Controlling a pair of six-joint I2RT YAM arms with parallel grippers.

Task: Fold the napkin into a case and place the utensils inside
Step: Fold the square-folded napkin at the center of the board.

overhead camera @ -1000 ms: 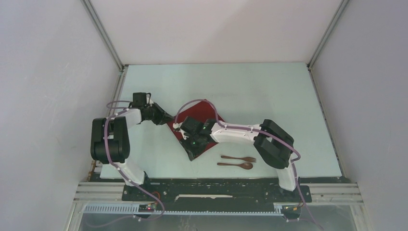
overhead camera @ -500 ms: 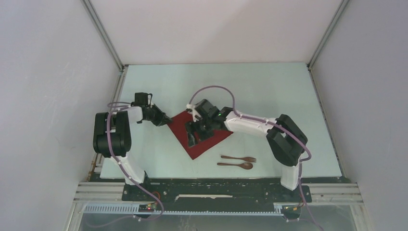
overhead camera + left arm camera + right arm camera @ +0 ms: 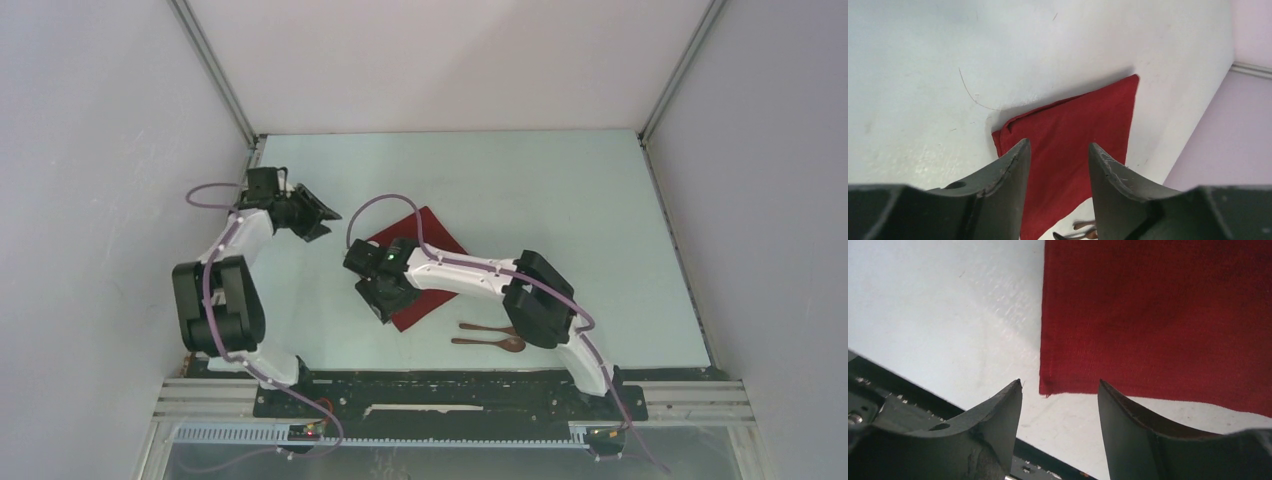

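The dark red napkin (image 3: 428, 262) lies flat on the table as a folded rectangle, set diagonally. It also shows in the left wrist view (image 3: 1068, 135) and the right wrist view (image 3: 1158, 310). My right gripper (image 3: 378, 297) is open and empty over the napkin's near left corner (image 3: 1045, 387). My left gripper (image 3: 318, 218) is open and empty, up and to the left of the napkin, apart from it. The brown wooden fork (image 3: 497, 329) and spoon (image 3: 490, 343) lie side by side near the front, right of the napkin.
The table's black front rail (image 3: 450, 392) runs along the near edge, and shows in the right wrist view (image 3: 923, 405). Grey walls (image 3: 120, 150) close the left, right and back sides. The right arm (image 3: 480, 275) crosses over the napkin's near side.
My right gripper is still above the napkin's near left corner. My left gripper has let go of the left corner, drawn back up-left and opened. The napkin lies flat.
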